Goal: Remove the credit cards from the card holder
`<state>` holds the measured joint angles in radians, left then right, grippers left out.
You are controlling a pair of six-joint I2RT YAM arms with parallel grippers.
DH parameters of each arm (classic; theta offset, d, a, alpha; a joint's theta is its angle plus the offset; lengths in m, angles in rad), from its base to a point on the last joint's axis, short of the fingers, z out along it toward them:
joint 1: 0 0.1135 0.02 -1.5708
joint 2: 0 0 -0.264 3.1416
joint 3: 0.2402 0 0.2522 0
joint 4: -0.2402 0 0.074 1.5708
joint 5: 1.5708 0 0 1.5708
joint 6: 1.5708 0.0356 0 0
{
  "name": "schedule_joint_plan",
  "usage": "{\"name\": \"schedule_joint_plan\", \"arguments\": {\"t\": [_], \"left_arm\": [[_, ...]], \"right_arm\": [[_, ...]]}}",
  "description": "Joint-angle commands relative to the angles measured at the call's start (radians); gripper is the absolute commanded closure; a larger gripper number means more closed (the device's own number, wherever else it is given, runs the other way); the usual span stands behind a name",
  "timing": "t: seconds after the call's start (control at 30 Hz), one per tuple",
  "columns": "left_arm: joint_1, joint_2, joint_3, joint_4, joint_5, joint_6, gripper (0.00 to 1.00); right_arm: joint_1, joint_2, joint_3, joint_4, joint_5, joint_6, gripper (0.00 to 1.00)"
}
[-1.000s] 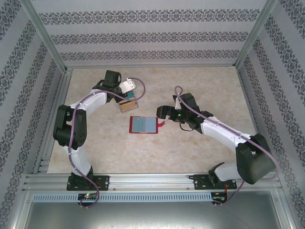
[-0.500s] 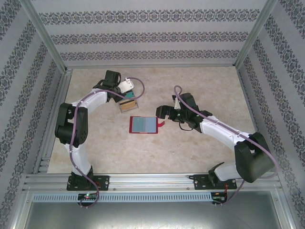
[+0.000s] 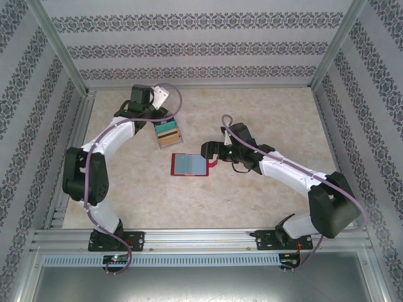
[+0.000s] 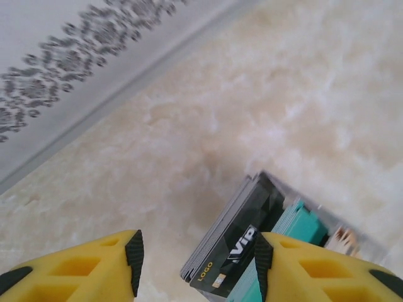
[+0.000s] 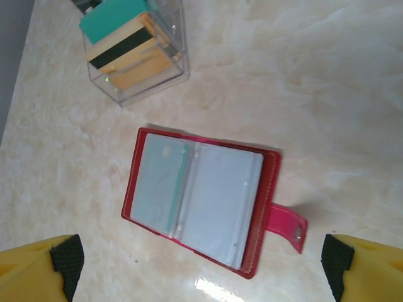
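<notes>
The card holder lies spread open and flat near the middle of the counter, grey-blue sleeves up; in the overhead view its long axis runs left to right, with the red tab pointing toward the right arm. The right tool hovers just beside that tab end, its fingers spread wide and grasping nothing; from its wrist camera the holder sits straight ahead within the span of the two fingers, its long axis nearly in line with them. The left tool hangs well apart from the holder, over the clear box on the holder's far-left side; its fingers stand parted and appear to grip nothing, with the dark card lying beyond them in the box. The right arm is therefore the nearer one, and a reach for the holder would likely fall to it; the pocket that matters is the one farthest from the tab, where a teal card shows through the plastic.

Counted: one card holder, one tab, one clear box, two tools; one card is visible in the holder, and the other sleeve looks empty; the box holds at least three cards (teal, tan with a dark stripe, dark), though the stacked edges hide the exact number.
</notes>
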<state>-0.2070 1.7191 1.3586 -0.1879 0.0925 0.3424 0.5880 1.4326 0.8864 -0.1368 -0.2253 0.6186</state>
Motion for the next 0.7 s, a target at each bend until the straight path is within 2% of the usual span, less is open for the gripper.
{"name": "schedule_joint_plan", "arguments": {"t": [0.0, 0.07, 0.13, 0.3, 0.33, 0.43, 0.53, 0.67], "left_arm": [[0.014, -0.069, 0.016, -0.083, -0.001, -0.296, 0.47], [0.015, -0.089, 0.031, -0.175, -0.001, -0.415, 0.47], [0.017, -0.111, 0.021, -0.247, 0.055, -0.496, 0.49], [0.016, -0.193, -0.125, -0.243, 0.205, -0.680, 0.51], [0.016, -0.209, -0.162, -0.232, 0.227, -0.720, 0.52], [0.015, -0.231, -0.252, -0.222, 0.304, -0.831, 0.55], [0.003, -0.237, -0.342, -0.176, 0.392, -0.911, 0.60], [-0.035, -0.247, -0.445, -0.102, 0.417, -0.989, 0.62]], "right_arm": [[0.032, 0.040, 0.040, -0.029, 0.036, -0.045, 0.02], [0.047, 0.067, 0.054, -0.029, 0.028, -0.052, 0.11], [0.062, 0.103, 0.072, -0.036, 0.026, -0.053, 0.25], [0.103, 0.208, 0.123, -0.059, 0.038, -0.061, 0.54], [0.107, 0.231, 0.132, -0.066, 0.051, -0.054, 0.58], [0.110, 0.290, 0.154, -0.087, 0.064, -0.026, 0.66], [0.113, 0.315, 0.147, -0.078, 0.079, -0.009, 0.67], [0.113, 0.333, 0.139, -0.098, 0.128, 0.001, 0.69]]}}
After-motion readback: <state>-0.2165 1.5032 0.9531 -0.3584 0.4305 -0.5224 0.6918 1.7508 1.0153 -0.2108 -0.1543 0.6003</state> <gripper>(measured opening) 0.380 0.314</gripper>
